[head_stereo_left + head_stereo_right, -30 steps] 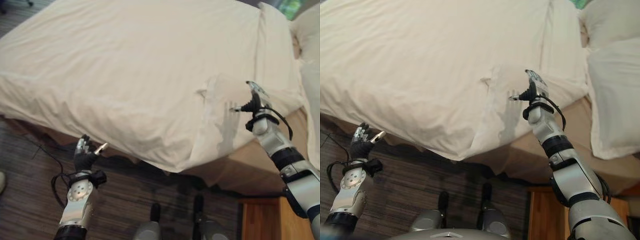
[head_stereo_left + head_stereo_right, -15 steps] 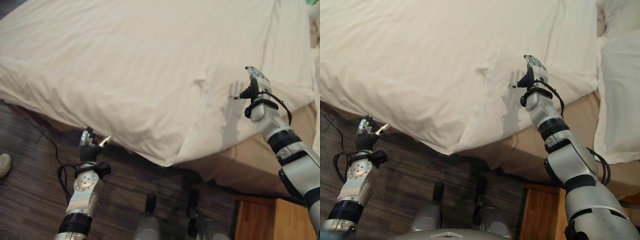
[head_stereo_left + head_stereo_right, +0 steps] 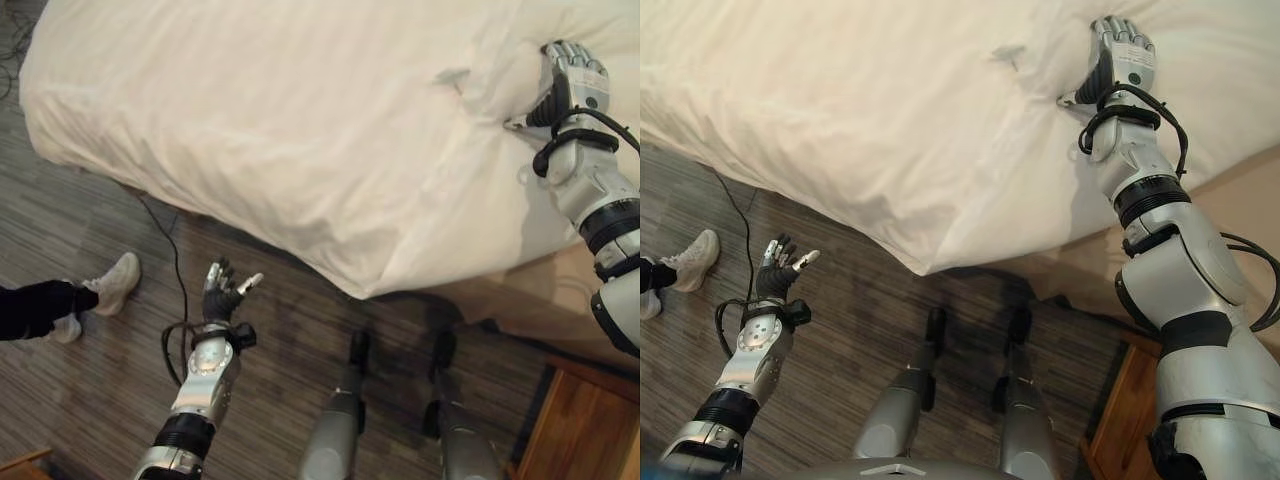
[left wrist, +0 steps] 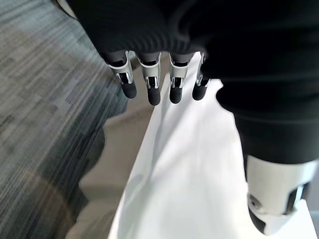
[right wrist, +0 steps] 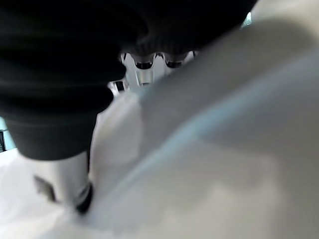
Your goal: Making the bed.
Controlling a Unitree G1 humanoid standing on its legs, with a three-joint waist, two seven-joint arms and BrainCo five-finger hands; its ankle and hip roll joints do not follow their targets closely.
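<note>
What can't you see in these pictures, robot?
- Right hand: its fingertips sink into the white duvet in the eye views; folds cover them in the right wrist view too.
- Person by the bed: cut off by the left eye view's edge.
- Bed's head end: beyond the frame.

Right hand [image 3: 572, 82] on white duvet [image 3: 300, 120]; left hand [image 3: 222, 295] fingers spread above floor [image 3: 90, 380].

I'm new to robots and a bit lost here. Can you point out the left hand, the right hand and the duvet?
left hand [image 3: 222, 297]: left eye view, on the dark palm.
right hand [image 3: 1122, 62]: right eye view, on the back of the hand.
duvet [image 3: 260, 110]: left eye view, on its flat top.
</note>
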